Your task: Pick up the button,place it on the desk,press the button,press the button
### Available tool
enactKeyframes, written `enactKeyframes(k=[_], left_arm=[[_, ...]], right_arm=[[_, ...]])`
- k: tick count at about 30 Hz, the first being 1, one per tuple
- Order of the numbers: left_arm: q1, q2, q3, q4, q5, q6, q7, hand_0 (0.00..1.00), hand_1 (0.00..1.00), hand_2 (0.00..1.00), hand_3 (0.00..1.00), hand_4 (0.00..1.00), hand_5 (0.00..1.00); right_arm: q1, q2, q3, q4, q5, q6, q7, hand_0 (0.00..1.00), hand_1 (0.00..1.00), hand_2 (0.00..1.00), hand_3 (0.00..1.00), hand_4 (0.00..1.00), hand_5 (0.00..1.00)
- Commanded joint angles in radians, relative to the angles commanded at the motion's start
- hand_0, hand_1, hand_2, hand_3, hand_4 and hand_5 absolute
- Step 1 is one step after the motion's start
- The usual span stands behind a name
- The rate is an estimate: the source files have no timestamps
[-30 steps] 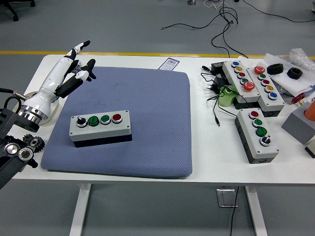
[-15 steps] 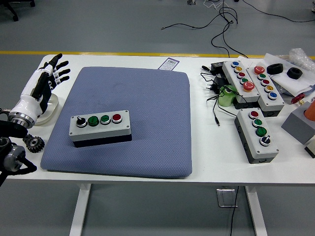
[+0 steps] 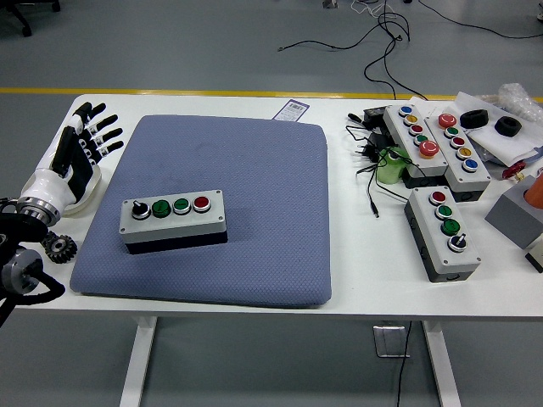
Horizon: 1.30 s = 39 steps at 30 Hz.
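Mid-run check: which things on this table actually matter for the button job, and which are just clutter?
Part of the job:
- button box on the blue mat
- left robot hand, open at the table's left edge

Just lying about:
- three other button boxes at the right
- black cables
- green object
- gear
- paper tag

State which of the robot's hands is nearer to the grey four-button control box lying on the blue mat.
Left. The left hand hovers open beyond the mat's left edge, up-left of the grey four-button control box. The right hand is not in view.
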Motion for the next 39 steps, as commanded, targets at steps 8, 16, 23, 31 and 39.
enactKeyframes(k=[8, 16, 23, 31, 39], left_arm=[[0.001, 0.0, 0.001, 0.0, 0.005, 0.016, 0.002, 0.789, 0.837, 0.918, 0.953, 0.598, 0.998], [0.003, 0.0, 0.002, 0.0, 0.005, 0.025, 0.003, 0.789, 0.837, 0.929, 0.958, 0.598, 0.998], [0.0, 0.001, 0.001, 0.0, 0.005, 0.025, 0.005, 0.788, 0.836, 0.932, 0.961, 0.597, 0.998], [-0.001, 0.001, 0.002, 0.002, 0.003, 0.025, 0.008, 0.788, 0.836, 0.925, 0.963, 0.596, 0.998], [-0.002, 0.001, 0.003, 0.001, 0.003, 0.027, 0.01, 0.786, 0.836, 0.927, 0.966, 0.59, 0.998]], right_arm=[[-0.004, 0.0, 0.001, 0.0, -0.003, 0.0, -0.001, 0.547, 0.641, 0.693, 0.615, 0.29, 0.124], [-0.003, 0.0, -0.001, 0.0, 0.001, 0.0, 0.0, 0.546, 0.641, 0.692, 0.615, 0.29, 0.124], [0.0, 0.0, -0.002, 0.0, 0.004, -0.001, 0.001, 0.547, 0.642, 0.692, 0.616, 0.289, 0.124], [0.002, 0.0, -0.001, 0.0, 0.005, -0.001, 0.001, 0.547, 0.641, 0.692, 0.615, 0.289, 0.124], [0.001, 0.0, 0.001, 0.0, 0.003, -0.001, 0.002, 0.547, 0.643, 0.692, 0.615, 0.289, 0.124]])
